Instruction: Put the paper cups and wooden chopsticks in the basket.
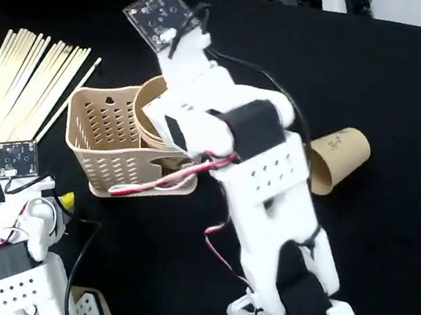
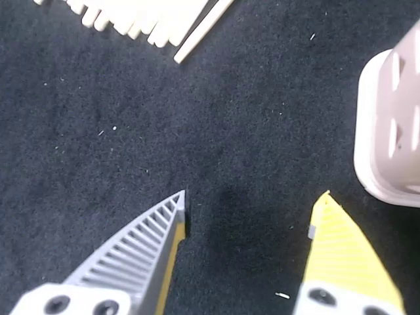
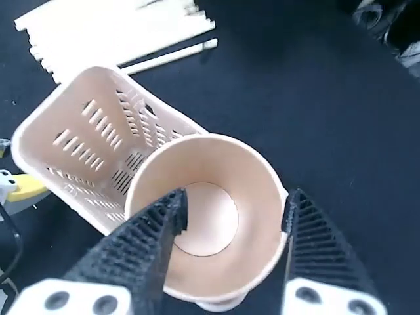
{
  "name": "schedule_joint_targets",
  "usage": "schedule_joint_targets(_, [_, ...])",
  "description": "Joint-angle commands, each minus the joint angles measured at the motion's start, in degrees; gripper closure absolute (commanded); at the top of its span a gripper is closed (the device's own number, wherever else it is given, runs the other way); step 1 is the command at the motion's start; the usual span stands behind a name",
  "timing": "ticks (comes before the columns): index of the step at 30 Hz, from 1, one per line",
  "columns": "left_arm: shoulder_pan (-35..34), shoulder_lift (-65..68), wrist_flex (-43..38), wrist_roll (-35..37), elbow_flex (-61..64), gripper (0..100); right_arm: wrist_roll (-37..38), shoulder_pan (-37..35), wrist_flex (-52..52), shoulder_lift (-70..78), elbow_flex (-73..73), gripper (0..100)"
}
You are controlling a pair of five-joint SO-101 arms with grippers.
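- High view: a beige slotted basket (image 1: pixel 110 142) stands on the black cloth (image 1: pixel 395 90). Its opening faces up.
- A paper cup (image 1: pixel 143 106) sits at the basket's far right corner. Its rim shows above the basket wall, and the rest is hidden under the right arm (image 1: pixel 270 182), which stretches from the near edge over the basket.
- A second paper cup (image 1: pixel 339 157) lies on its side on the cloth to the right of that arm, well apart from the basket.
- The wooden chopsticks (image 1: pixel 27 86) lie in a loose fan to the left of the basket. One stick is angled just beside the basket's corner.
- The left arm (image 1: pixel 17 255) is at the near left, with a yellow fingertip close to the basket's near corner.
- Left wrist view: the left gripper (image 2: pixel 254 197) has its grey and yellow fingers spread wide over bare cloth, with nothing between them. The chopstick ends (image 2: pixel 151 16) lie apart from it, and a basket corner (image 2: pixel 387 131) is off to one side.
- Right wrist view: the right gripper (image 3: pixel 237 197) has its black fingers parted above the upright paper cup (image 3: pixel 203 223) at one end of the basket (image 3: pixel 85 131). I cannot tell whether they touch the cup. The chopsticks (image 3: pixel 111 29) lie beyond the basket.
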Motion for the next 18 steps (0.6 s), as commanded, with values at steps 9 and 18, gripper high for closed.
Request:
schedule_joint_targets(9, [0.7,-0.2,-1.0,-0.4,0.0,70,11.1,11.2,11.8,-3.3,-15.1,75.6])
schedule_joint_targets(18, [0.7,-0.2,-1.0,-0.4,0.0,70,43.1,34.8,11.5,-10.0,11.1,75.7])
